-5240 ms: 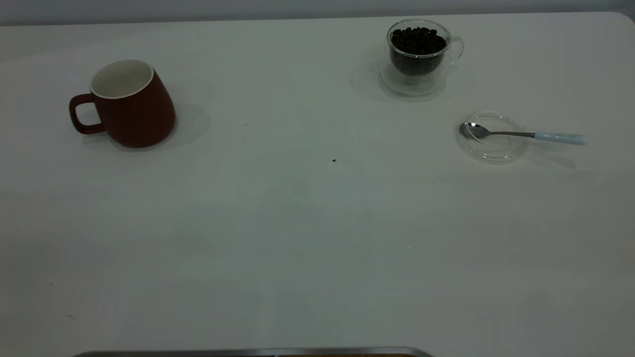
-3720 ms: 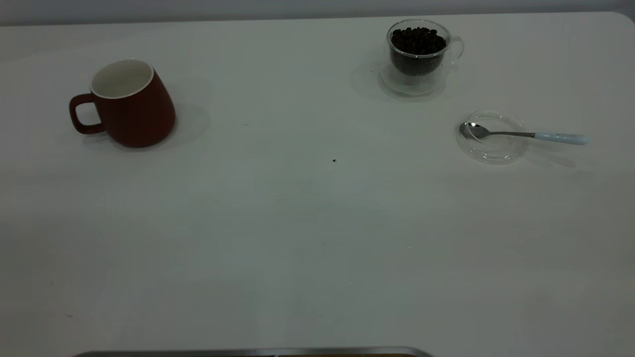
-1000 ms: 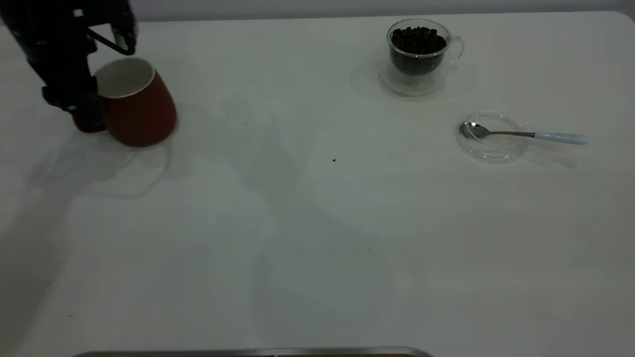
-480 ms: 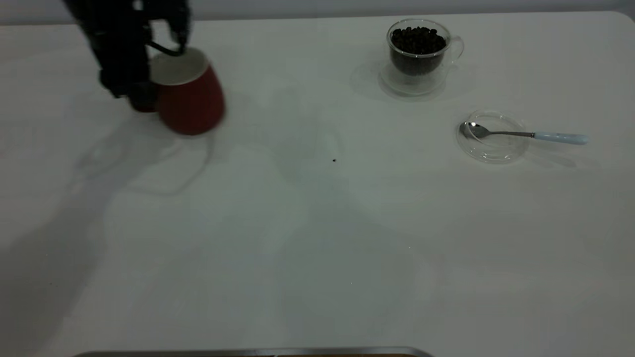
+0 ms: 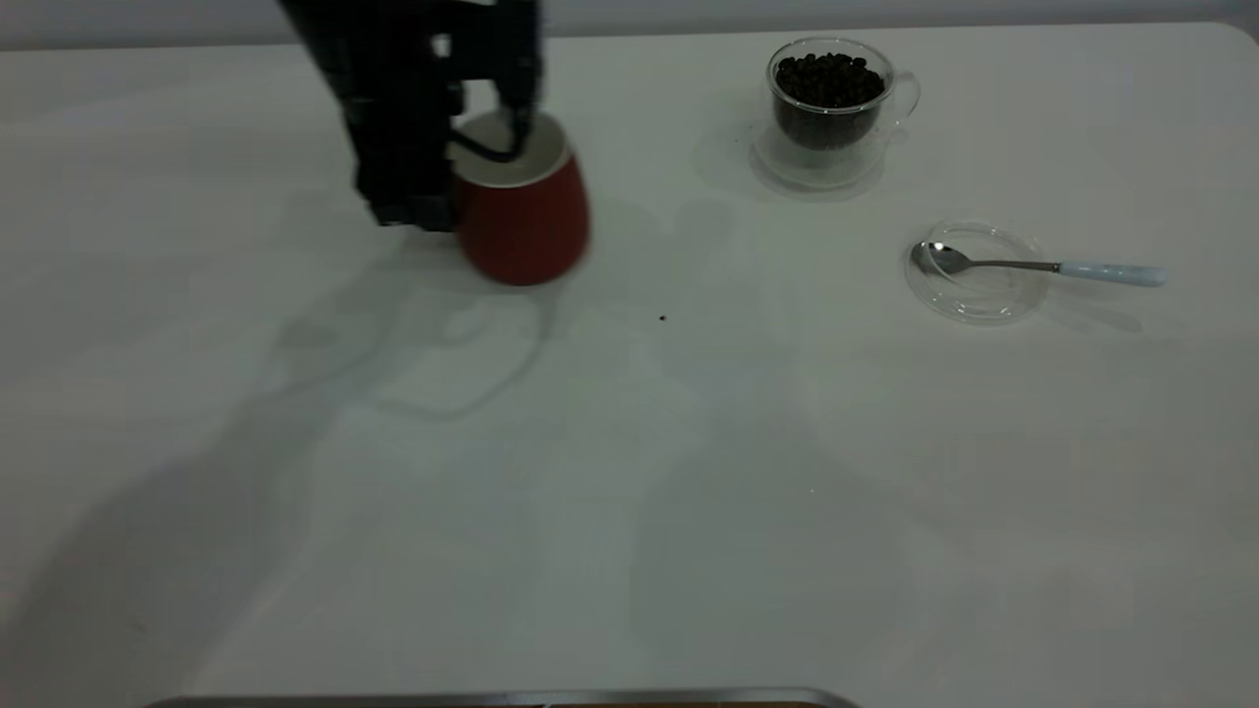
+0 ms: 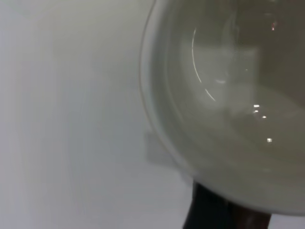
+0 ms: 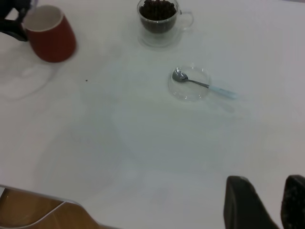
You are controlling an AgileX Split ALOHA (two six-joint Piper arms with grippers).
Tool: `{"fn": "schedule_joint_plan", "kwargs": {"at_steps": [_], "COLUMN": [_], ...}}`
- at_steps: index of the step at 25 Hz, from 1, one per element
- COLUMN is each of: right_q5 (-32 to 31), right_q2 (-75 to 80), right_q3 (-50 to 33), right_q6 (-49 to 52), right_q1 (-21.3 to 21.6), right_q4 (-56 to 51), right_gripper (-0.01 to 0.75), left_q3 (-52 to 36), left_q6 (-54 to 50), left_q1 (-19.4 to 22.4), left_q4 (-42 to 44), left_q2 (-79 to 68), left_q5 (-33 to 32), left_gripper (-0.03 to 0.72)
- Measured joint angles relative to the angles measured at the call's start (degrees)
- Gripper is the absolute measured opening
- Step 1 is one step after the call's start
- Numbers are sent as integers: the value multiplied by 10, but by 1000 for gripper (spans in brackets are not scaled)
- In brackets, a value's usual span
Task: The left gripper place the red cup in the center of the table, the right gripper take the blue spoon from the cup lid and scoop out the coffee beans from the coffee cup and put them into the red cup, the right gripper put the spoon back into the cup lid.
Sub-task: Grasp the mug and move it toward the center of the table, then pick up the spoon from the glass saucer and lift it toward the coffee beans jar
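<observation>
My left gripper (image 5: 421, 202) is open at the handle of the red cup (image 5: 523, 218), which is upright at the table's back, left of centre. The handle is hidden behind the gripper. In the left wrist view the cup's white inside (image 6: 228, 105) fills the picture above a dark finger (image 6: 207, 214). The coffee cup (image 5: 831, 103) with coffee beans (image 5: 829, 77) stands at the back right. The blue spoon (image 5: 1043, 265) lies with its bowl in the cup lid (image 5: 974, 295). My right gripper (image 7: 274, 207) is open and empty, high over the table's near side, out of the exterior view.
A single dark speck (image 5: 662, 318) lies on the white table (image 5: 629, 492) near the middle. A metal edge (image 5: 492, 699) runs along the table's front. The table's rounded corner (image 5: 1241, 34) is at the back right.
The left arm came in, reached the red cup's handle at the far left and has moved the cup to the right toward the middle. The spoon, lid and coffee cup have not moved.
</observation>
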State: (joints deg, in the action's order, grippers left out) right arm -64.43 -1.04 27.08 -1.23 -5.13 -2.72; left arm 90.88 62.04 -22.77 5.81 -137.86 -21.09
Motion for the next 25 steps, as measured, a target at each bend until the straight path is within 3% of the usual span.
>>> {"fn": "schedule_joint_plan", "kwargs": {"at_steps": [8,15,25], "right_q5": [0,0,0], "right_q2": [0,0,0], "right_q3": [0,0,0], "right_q6": [0,0,0], "right_q1": [0,0,0], "right_q4": [0,0,0], "right_gripper": [239,239,239], "left_q3": [42,47,49], "left_q6": [-72,-105,-288], "left_q1": [-30,-30,-30], "left_q4": [-2,-2,35], "left_q2": [0,71,226], "left_q5": [-19,-165,-406], "left_gripper": [577,577,577]}}
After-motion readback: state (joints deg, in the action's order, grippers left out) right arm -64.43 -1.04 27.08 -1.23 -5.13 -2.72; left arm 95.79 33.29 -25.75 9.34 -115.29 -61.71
